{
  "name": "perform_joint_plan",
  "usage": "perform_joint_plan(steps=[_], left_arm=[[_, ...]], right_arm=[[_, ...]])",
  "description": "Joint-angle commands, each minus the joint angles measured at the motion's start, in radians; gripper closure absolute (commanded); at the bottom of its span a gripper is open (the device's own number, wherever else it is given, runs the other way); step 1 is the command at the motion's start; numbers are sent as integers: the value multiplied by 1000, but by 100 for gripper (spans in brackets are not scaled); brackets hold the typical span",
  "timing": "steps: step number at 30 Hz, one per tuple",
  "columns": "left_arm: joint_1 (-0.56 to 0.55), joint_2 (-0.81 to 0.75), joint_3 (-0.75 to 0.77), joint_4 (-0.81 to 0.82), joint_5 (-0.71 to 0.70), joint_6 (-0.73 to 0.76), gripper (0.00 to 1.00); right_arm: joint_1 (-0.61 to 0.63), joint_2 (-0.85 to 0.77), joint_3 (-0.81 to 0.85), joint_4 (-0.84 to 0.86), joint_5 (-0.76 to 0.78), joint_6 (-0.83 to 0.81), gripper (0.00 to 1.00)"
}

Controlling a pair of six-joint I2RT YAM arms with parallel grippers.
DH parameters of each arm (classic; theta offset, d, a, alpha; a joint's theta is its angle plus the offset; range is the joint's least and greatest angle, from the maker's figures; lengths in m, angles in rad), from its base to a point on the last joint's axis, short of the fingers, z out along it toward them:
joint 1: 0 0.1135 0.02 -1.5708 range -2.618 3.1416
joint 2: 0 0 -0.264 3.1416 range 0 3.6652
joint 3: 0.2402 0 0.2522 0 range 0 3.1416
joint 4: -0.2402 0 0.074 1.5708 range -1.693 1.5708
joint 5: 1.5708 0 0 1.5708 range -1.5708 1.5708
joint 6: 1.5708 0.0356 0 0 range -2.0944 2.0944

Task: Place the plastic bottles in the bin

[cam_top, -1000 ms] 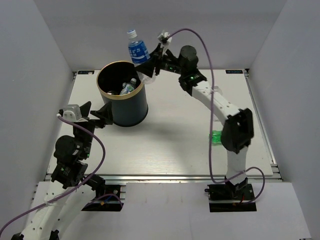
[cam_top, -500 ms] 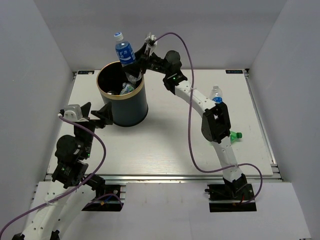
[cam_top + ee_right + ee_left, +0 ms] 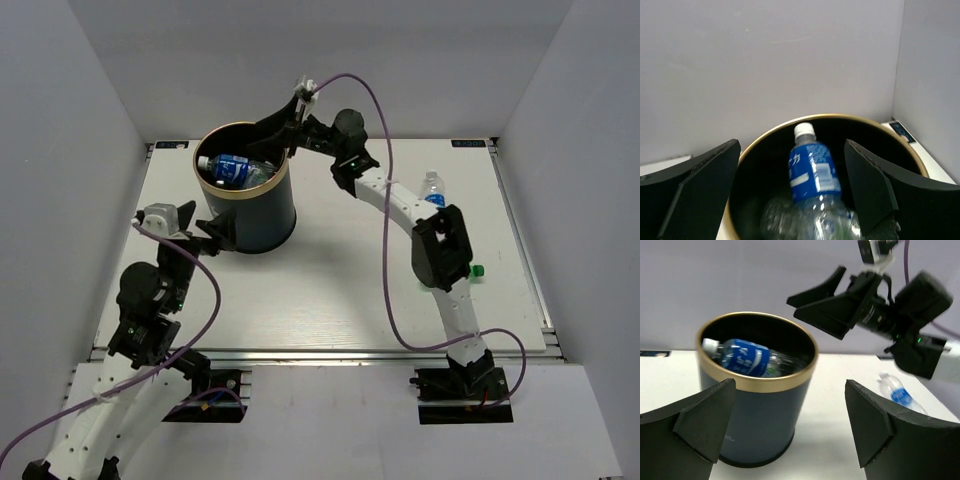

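Dark navy bin with thin gold rim, upright at the upper left of the top view, on the white table. Above its far rim, right gripper: fingers spread wide, gripping nothing. Seems placed there for the drop, so as to send a bottle inside and not onto the table.

Inside the bin, on top of the rest, bottle with blue label: lies slanted, white cap toward the left rim in the top view, body clear, label bright blue with white writing. Under it, more clear bottles, hard to count.

At the lower left of the bin, left gripper: fingers also wide apart, empty, just beside the wall and facing it. Probably waits there, or guards the bin against tipping.

Not yet in the bin: one clear bottle with blue label, right of centre beside the right arm, and a green bottle, half hidden behind that arm. Looks like a job more than half done.
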Motion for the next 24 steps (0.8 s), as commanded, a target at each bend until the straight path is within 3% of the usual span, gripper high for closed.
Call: perform_joint_plan(steps=[1,4,5,7,8,9,12,14,15,18,20,24], left_arm=[[4,40,-3,35,155,34,0],[4,129,26,48,295,25,3],[4,164,43,48,333,25,9],[4,245,106,26,454,14,18],[4,340,129,2,493,14,24],[4,390,153,-18,537,14,42],[-25,588,280,-101,623,14,63],[-48,666,320,-148,636,23,62],[-66,718,345,-158,645,23,47],[-86,769,373,-204,645,44,21],[-117,778,373,-213,645,55,18],[-126,706,282,-184,616,55,13]], right_arm=[[-2,-252,-88,56,29,-145,10],[7,-455,-188,-241,249,-314,10],[7,-531,-261,-353,505,-327,12],[0,-652,-338,-555,651,-307,30],[1,-690,-402,-601,855,-314,35],[0,-798,-483,-633,906,-330,38],[-3,-920,-652,-787,1132,-316,44],[-20,-943,-698,-865,1272,-336,41],[-34,-934,-708,-962,1313,-333,32],[-63,-831,-632,-1090,1309,-339,20],[-101,-767,-572,-1208,1301,-351,11],[-189,-568,-435,-1385,1281,-308,10]])
